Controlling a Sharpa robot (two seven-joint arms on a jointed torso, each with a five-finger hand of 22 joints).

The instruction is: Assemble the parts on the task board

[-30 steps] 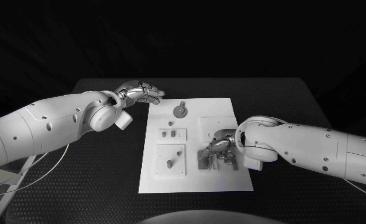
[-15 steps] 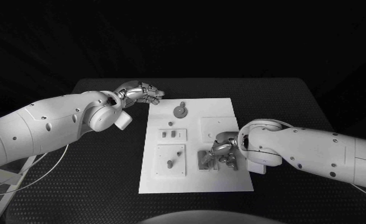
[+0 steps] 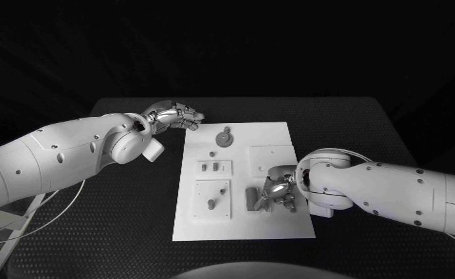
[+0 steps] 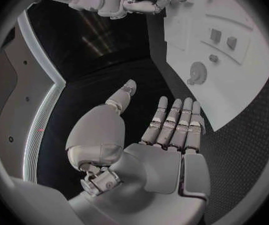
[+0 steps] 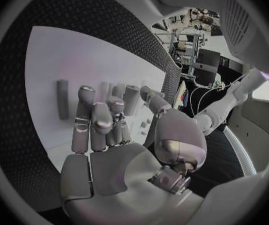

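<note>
From above, the right robot hand (image 3: 276, 193) has barely moved above the task board (image 3: 285, 226) over the last second. It now sits over the lower right cluster of parts (image 3: 253, 199), fingers curled down above them. Whether it is clamped on one of them, I cannot tell. The left robot hand (image 3: 173, 115) has not budged: it hangs off the board's far left corner over the black tabletop (image 3: 133, 226). The round disc part (image 3: 223, 138) and the small pieces in the left-hand plates (image 3: 214, 168) lie just as they did.

From the left wrist, that robot hand (image 4: 162, 135) is flat and holding nothing, fingers straight and side by side with the thumb apart, and the board (image 4: 234, 90) lies beyond its fingertips.

From the right wrist, the robot hand (image 5: 106, 127) has its fingers bent down above the white board (image 5: 53, 60), beside a small upright bar-shaped part (image 5: 62, 99).

My guess is the right hand is working a piece there, with the assembly not yet finished.
</note>
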